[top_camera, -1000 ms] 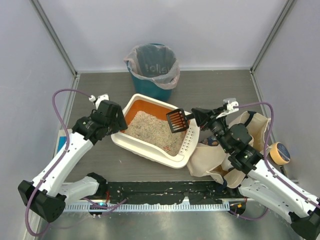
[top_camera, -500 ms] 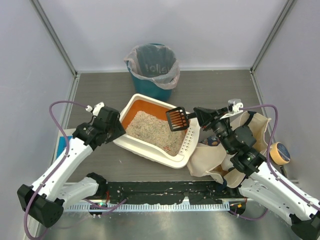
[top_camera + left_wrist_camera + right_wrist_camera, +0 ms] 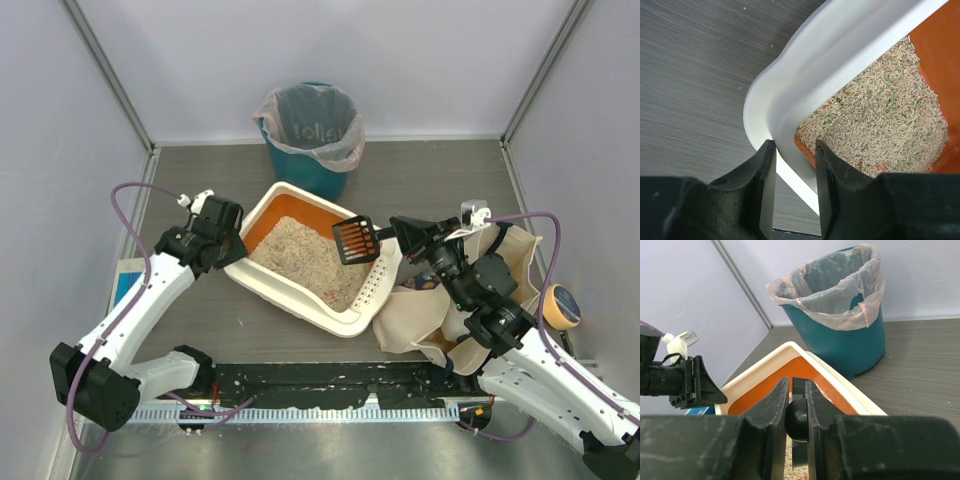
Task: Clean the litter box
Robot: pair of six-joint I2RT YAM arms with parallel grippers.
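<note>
Shifting since half a second ago, the left tool (image 3: 794, 150) is now clamping narrowly on the left corner rim of the litter box (image 3: 345, 322), which has swung slightly and is lying diagonally mid-desk (image 3: 430, 180). The right tool (image 3: 797, 390) is pinching the handle of the black scoop (image 3: 354, 241), holding its slotted head over the box's right side, which is holding grey-beige litter (image 3: 305, 258). Behind the box, a teal bin (image 3: 300, 172) is standing with a plastic liner (image 3: 345, 150), its contents hard to make out. A tote bag (image 3: 410, 315) is lying partly hidden under the right arm.
</note>
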